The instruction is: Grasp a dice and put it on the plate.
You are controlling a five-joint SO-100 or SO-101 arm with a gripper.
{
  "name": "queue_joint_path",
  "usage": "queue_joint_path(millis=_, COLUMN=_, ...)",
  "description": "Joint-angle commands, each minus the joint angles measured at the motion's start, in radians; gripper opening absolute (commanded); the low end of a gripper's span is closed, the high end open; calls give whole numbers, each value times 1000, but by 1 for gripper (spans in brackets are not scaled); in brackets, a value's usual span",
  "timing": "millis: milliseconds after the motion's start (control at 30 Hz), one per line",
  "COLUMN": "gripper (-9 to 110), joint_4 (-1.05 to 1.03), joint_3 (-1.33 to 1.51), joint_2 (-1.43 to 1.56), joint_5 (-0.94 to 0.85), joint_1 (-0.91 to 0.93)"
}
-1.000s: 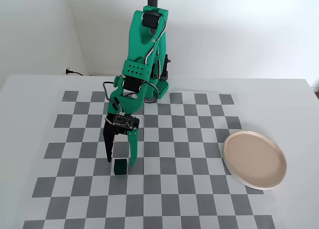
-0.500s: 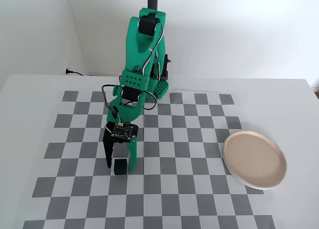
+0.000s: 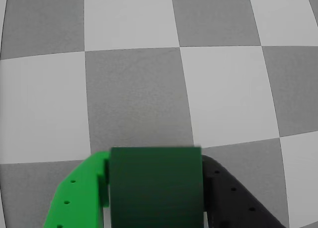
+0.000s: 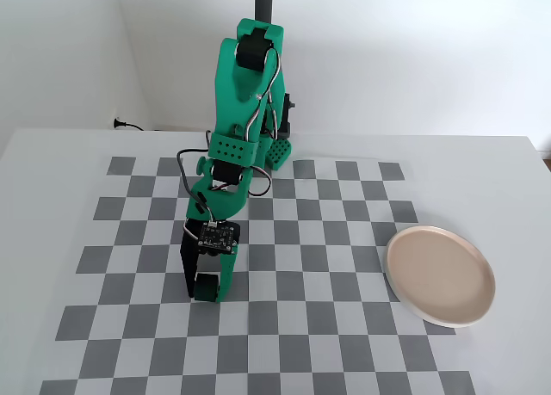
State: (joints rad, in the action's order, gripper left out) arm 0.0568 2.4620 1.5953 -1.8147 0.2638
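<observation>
Toward the left edge of the worktop, about midway between the near and far edges in the fixed view, I had the end effector down at the checkered surface with the dice between its two fingers. The wrist view made this plain: the dark green dice filled the gap, with the bright green finger pressed against one side and the black finger against the other, so the end effector was clamped on the dice. I could not tell from either view whether the cube sat on the worktop or was raised just off it; in the fixed view it looked level with the surface or nearly so.

The plate lay well apart, near the right edge of the worktop and slightly nearer to me than the middle, its pinkish face bare.

I judged the grasp step to be done or all but done, and the carry not yet begun. The next move, as I read it, called for a straight lift to clear the checkered surface, then a swing of the arm toward the right edge until the dice hung over the plate's face, then a gentle descent before letting the fingers part. The cube's plain flat sides gave the fingers a fair hold, but I would have lifted slowly to check it did not slip.
</observation>
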Motion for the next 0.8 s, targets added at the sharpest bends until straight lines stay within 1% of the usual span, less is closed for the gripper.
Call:
queue_joint_path(millis=0, gripper=-1, joint_4=9, joint_3=-60, joint_2=9, joint_5=-15, joint_1=-8)
queue_joint_path(millis=33, gripper=-4, joint_4=9, joint_3=-60, joint_2=9, joint_5=-15, joint_1=-8)
queue_joint_path(millis=233, gripper=-4, joint_4=-34, joint_3=-61, joint_2=86, joint_5=2, joint_1=-43)
queue_joint_path(millis=533, gripper=-4, joint_4=-388, joint_3=-77, joint_2=520, joint_5=84, joint_1=-221)
queue_joint_path(millis=767, gripper=-4, joint_4=-577, joint_3=-77, joint_2=784, joint_5=103, joint_1=-370)
